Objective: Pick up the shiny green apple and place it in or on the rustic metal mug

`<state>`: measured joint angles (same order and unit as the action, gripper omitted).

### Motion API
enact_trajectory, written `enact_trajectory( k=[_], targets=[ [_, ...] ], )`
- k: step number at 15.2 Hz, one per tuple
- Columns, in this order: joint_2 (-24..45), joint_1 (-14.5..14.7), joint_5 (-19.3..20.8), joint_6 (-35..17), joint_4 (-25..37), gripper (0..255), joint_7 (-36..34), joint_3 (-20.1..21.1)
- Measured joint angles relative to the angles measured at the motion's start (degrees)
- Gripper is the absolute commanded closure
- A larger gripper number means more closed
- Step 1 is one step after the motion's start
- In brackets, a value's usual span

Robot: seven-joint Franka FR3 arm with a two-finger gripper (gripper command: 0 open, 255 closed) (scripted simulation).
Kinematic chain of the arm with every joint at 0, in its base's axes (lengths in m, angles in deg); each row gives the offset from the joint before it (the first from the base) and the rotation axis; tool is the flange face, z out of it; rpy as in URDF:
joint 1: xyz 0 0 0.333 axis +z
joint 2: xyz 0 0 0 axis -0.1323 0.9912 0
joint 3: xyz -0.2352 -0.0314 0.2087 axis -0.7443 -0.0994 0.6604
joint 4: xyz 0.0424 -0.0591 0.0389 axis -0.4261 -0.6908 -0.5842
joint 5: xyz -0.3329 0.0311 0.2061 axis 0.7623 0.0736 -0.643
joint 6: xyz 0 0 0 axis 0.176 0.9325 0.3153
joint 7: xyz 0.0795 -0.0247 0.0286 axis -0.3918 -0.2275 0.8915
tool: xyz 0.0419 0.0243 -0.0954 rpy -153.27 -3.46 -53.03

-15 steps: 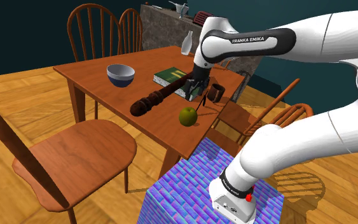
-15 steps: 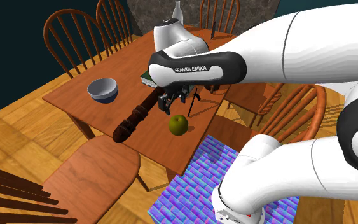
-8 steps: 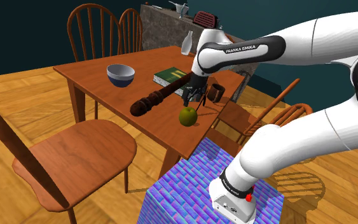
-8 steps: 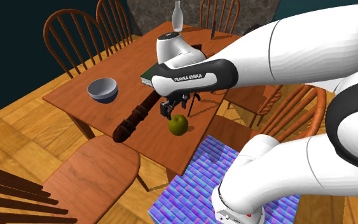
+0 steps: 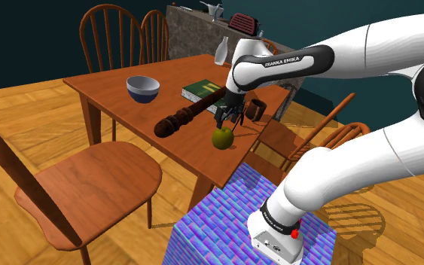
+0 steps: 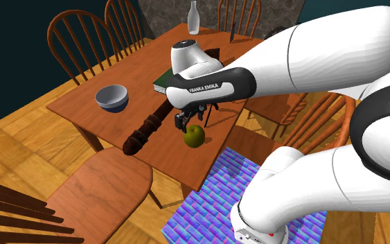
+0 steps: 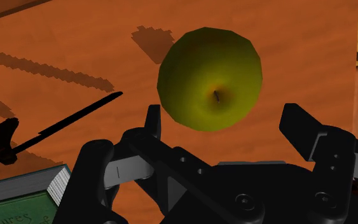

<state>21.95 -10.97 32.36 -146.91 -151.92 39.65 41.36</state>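
A green apple (image 5: 222, 138) sits on the wooden table (image 5: 120, 75) near its front edge; I also see the apple (image 6: 195, 136) in the second exterior view. My gripper (image 5: 229, 120) hangs just above it, open and pointing down. In the wrist view the apple (image 7: 210, 79) lies stem up, just beyond and between the two fingertips (image 7: 152, 121), which stand apart and do not touch it. The dark mug (image 5: 257, 109) stands on the table just right of the gripper, in plain sight in the shoulder view.
A dark turned wooden roller (image 5: 187, 117) lies beside the apple. A green book (image 5: 202, 90), a blue-grey bowl (image 5: 142, 88) and a white bottle (image 5: 221, 51) stand farther back. A thin black utensil (image 7: 50, 130) lies near the book. Wooden chairs (image 5: 89, 184) ring the table.
The gripper has come down and a little toward the table's front edge, closing on the apple from above. The apple has not moved.
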Motion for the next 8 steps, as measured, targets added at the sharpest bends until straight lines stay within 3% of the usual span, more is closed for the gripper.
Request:
enact_trajectory(
  k=[1,8],
  targets=[
    [0.0,0.0,0.0,0.0,0.0,255,0.0,0.0],
    [0.0,0.0,0.0,0.0,0.0,255,0.0,0.0]
  ],
)
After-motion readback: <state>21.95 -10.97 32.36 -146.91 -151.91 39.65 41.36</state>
